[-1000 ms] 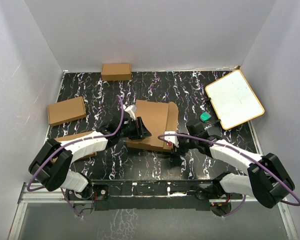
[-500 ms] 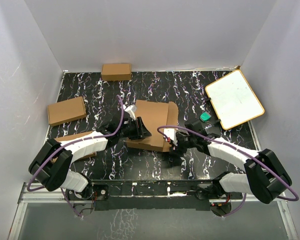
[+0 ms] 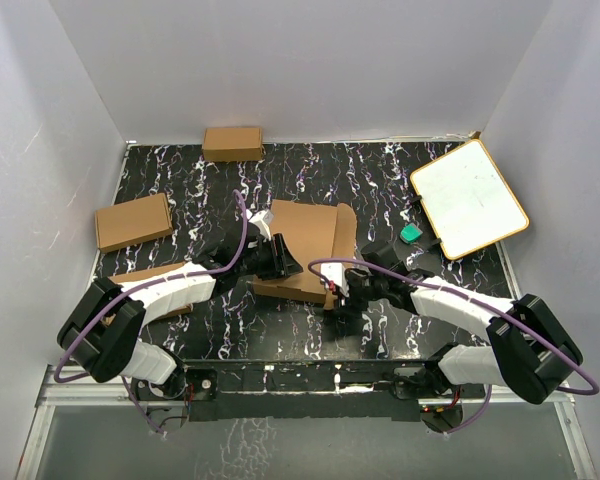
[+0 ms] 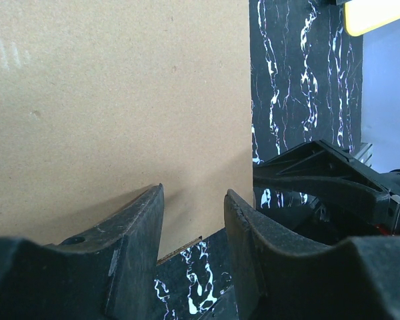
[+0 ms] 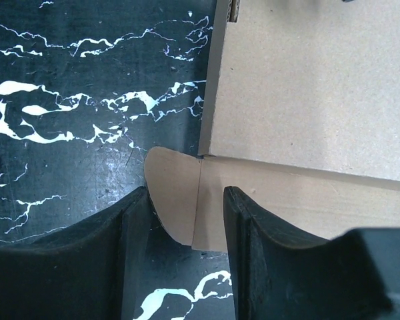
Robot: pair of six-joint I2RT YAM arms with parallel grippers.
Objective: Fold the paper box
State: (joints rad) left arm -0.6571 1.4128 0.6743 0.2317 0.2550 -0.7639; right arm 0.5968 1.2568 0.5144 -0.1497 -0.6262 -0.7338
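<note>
Box [image 3: 305, 240] sits mid-worktop, slightly toward near edge. Left gripper [image 4: 193, 197] at its left side, jaws part-open, panel face ahead, nothing clamped. Right gripper [image 5: 185, 200] at its near right corner, jaws part-open astride rounded tab [image 5: 173, 193], no pinch seen. Far small box [image 3: 232, 143] at far edge. Left small box [image 3: 133, 221] at left edge. Board [image 3: 469, 198] in far right corner, green item [image 3: 410, 233] just beside it.

Black marbled tabletop [image 3: 380, 180], paper box [image 3: 308, 235] at centre, small box [image 3: 232, 143] at rear edge, second box [image 3: 133, 221] at left, third box [image 3: 140, 275] front left, partly hidden, white board [image 3: 468, 197] at right, green item [image 3: 410, 233] just beside it.
</note>
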